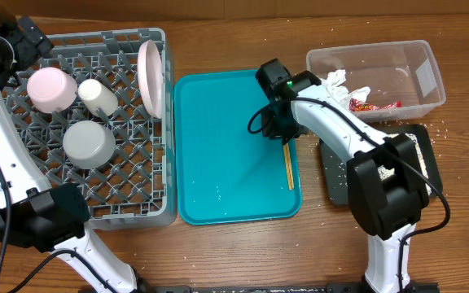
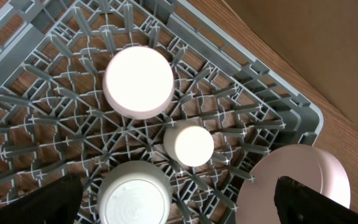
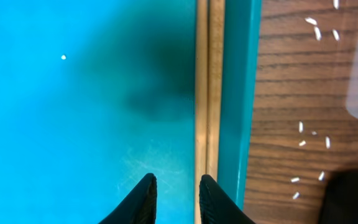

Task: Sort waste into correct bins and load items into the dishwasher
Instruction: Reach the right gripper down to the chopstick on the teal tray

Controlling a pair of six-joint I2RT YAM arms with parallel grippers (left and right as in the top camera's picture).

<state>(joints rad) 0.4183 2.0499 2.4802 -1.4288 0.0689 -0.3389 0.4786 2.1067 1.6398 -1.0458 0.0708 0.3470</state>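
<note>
Already in rack (image 1: 133,175), below left jaws: plate (image 1: 151,77), dish (image 1: 51,89), cup (image 1: 98,95), bowl (image 1: 88,144). In tub (image 1: 418,61), right of right jaws: tissue (image 1: 340,88), wrapper (image 1: 373,104). Left to load: chopsticks (image 3: 207,93), on teal tray (image 1: 218,163) under one finger of right jaws, not between. Rice (image 3: 302,127) loose on surface (image 3: 291,74) beyond. Right jaws narrowly parted, empty; left jaws wide open, empty.

Two thin wooden chopsticks (image 3: 207,93) lie flat, side by side, against the teal tray's (image 1: 218,163) right wall.

Warm brown wood-grain table (image 1: 234,244) under soft, seemingly overhead light, faint shadows.
</note>
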